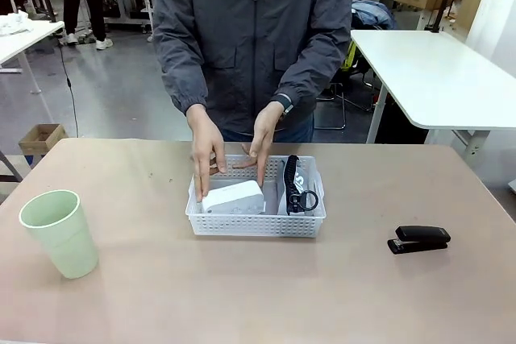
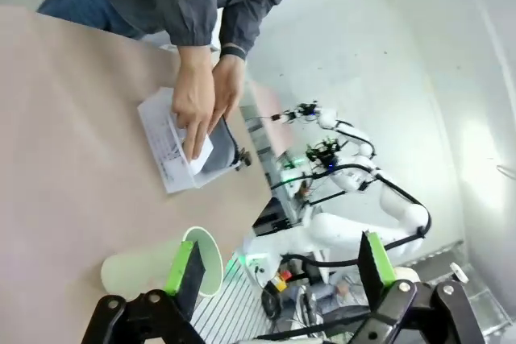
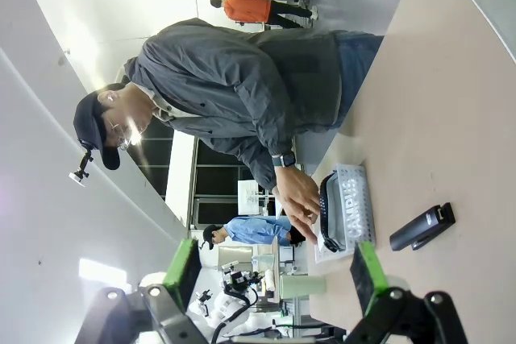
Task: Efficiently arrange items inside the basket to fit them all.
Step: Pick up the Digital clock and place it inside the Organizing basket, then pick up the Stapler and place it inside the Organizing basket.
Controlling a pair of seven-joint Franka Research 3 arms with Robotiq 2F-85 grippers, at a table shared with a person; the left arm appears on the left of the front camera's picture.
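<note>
The white perforated basket sits mid-table. In its left half lies the small white block, with both of the person's hands pressing on it. The grey pouch with its black strap stands in the right half. On the table to the right lies the black stapler; the pale green cup stands upright at the left. My left gripper hangs open high above the table, short of the cup, far from the basket. My right gripper is open too, well clear of the stapler and basket.
The person stands at the table's far edge, leaning over the basket. Bare brown tabletop lies between the cup, basket and stapler. A white table stands behind at the right, off this one.
</note>
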